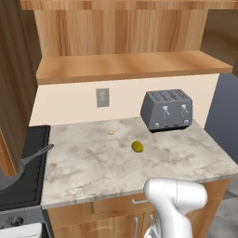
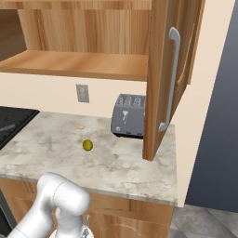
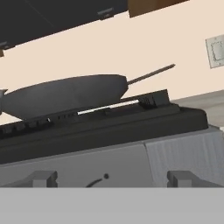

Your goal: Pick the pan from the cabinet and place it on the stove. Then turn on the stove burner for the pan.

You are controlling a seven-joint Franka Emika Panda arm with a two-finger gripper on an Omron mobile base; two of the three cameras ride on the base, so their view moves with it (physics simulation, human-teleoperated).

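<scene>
The dark grey pan (image 3: 65, 94) rests on the black grates of the stove (image 3: 100, 127), its thin handle (image 3: 151, 73) pointing right toward the counter. From the left base view the pan (image 1: 9, 179) lies at the far left on the stove (image 1: 28, 186). My gripper (image 3: 113, 179) is open, low in front of the stove's grey front panel (image 3: 87, 162), with nothing between its fingertips (image 3: 41, 178). A small dark curved mark on the panel lies between them. The cabinet (image 2: 160, 79) stands open, with its shelf (image 1: 130, 65) bare.
A grey toaster (image 1: 167, 110) stands at the back of the marble counter (image 1: 93, 162). A small green fruit (image 1: 137, 147) and a tiny pale crumb (image 1: 110, 132) lie on the counter. A wall outlet (image 1: 102, 97) sits above. The open cabinet door (image 2: 158, 116) overhangs the counter's right end.
</scene>
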